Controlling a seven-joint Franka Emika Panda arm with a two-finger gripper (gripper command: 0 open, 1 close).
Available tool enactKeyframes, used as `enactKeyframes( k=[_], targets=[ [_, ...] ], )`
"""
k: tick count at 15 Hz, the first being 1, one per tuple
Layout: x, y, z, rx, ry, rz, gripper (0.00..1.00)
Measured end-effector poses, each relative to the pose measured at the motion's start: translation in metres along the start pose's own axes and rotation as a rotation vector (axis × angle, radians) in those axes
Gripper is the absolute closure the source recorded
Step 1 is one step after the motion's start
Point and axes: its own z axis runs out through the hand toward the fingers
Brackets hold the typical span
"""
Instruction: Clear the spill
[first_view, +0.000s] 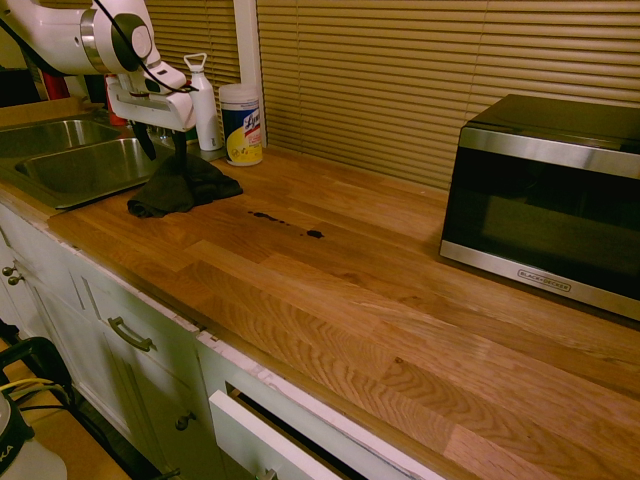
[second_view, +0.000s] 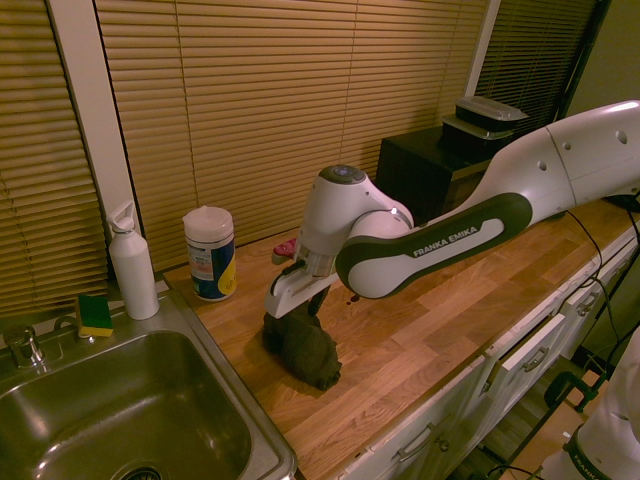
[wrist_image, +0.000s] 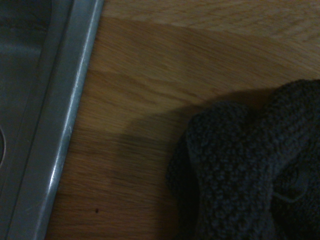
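In the first exterior view, end effector (first_view: 160, 145) hung over the rag (first_view: 182, 187) beside the sink (first_view: 70, 165), fingers apart, nothing held. Spill (first_view: 285, 222) lay right of it on the surface (first_view: 400, 310), a thin streak running away rightward, rag between.

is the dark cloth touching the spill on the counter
Apart. The first exterior view shows bare wood between the cloth and the spill.

On the countertop (first_view: 330, 290) the cloth (first_view: 180, 187) lies between sink (first_view: 80, 165) and spill (first_view: 285, 222).
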Motion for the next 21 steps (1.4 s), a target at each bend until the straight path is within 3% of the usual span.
enactKeyframes(
  k=[2,3,7,21],
  targets=[
    [0.004,-0.003,0.014,-0.021,0.006,0.01,0.0],
    [0.006,-0.003,0.023,-0.033,0.006,0.018,1.0],
    [0.008,-0.002,0.043,-0.067,0.002,0.036,1.0],
    [0.034,0.009,0.05,-0.105,0.012,0.079,1.0]
  ],
)
